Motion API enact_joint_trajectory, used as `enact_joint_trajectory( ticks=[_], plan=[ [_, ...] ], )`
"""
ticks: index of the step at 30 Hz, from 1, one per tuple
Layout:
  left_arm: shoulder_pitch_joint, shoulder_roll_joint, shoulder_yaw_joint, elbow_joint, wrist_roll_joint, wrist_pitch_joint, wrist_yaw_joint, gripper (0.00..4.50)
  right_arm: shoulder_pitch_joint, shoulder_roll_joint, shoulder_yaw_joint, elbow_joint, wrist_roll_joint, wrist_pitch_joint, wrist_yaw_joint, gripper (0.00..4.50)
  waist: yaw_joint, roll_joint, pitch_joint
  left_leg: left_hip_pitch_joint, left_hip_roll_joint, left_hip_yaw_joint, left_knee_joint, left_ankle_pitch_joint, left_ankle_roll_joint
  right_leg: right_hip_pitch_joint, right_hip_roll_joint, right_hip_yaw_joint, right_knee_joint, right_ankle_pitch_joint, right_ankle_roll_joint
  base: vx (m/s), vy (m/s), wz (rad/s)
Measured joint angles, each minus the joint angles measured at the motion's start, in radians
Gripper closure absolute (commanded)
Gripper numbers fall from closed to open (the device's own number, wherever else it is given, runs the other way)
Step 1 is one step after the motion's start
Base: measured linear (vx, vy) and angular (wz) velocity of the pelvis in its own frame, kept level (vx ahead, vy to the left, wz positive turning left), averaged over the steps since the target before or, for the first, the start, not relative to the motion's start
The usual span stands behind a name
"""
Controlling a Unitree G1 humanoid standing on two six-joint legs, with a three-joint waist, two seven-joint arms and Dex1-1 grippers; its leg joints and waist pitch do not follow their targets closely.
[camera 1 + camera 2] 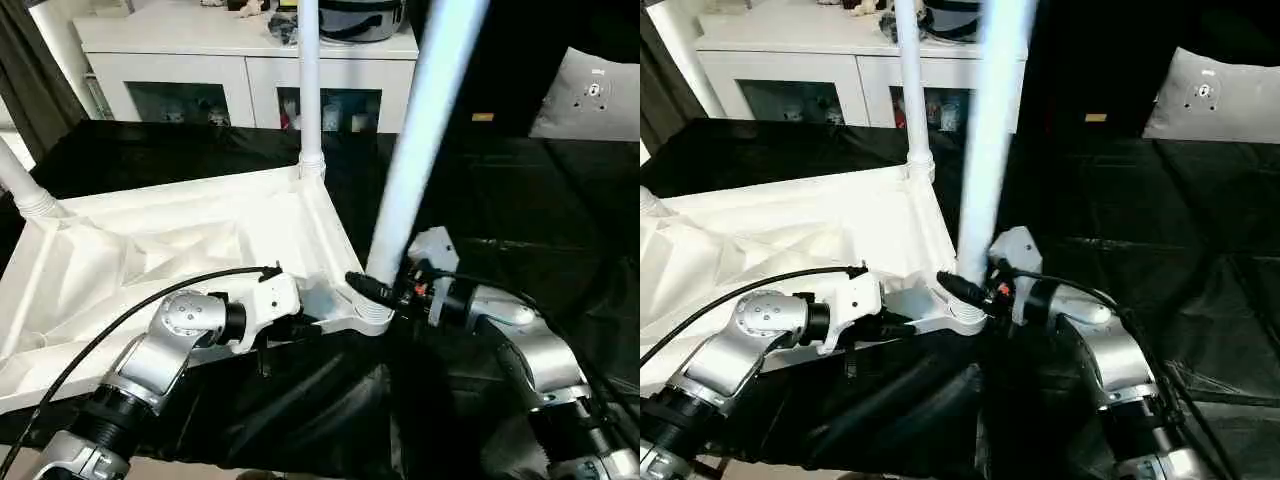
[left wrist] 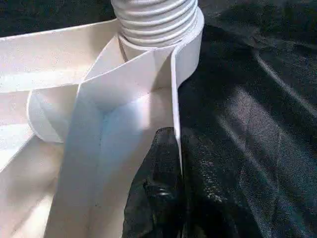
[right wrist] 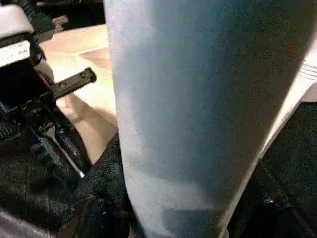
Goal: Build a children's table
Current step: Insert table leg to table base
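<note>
An upturned white plastic tabletop (image 1: 170, 245), ribbed underneath, lies on black sheeting (image 1: 520, 200). The right gripper (image 1: 385, 285) clamps a smooth tapered leg (image 1: 420, 130) standing in the near corner socket (image 1: 365, 310); it likely needs keeping upright while twisting. The left gripper (image 2: 166, 163) pinches the thin rim beside it.

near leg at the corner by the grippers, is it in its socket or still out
In. The near leg stands with its ribbed base seated in the tabletop's corner socket, leaning slightly rather than plumb. How fully it is seated: cannot tell.
</note>
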Motion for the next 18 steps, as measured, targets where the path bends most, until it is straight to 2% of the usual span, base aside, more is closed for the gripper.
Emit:
enact_joint_trajectory(
  ticks=[10, 18],
  plan=[
    [-0.006, 0.007, -0.002, 0.013, 0.008, -0.015, -0.007, 4.5, -0.031, 0.002, 0.02, 0.056, -0.002, -0.031, 0.04, 2.59, -0.005, -0.003, -0.002, 0.0, 0.0, 0.0, 0.0, 0.0, 0.0, 0.0, 0.0, 0.0, -0.001, 0.0, 0.0, 0.0, 0.0, 0.0],
    [-0.01, 0.013, 0.0, 0.017, 0.008, -0.017, -0.017, 4.5, -0.057, 0.016, 0.002, 0.097, 0.021, -0.023, 0.061, 2.59, -0.01, -0.003, -0.002, 0.0, 0.0, 0.0, -0.001, 0.0, 0.0, -0.001, 0.0, 0.0, -0.001, 0.001, 0.0, 0.0, 0.0, 0.0]
  ],
)
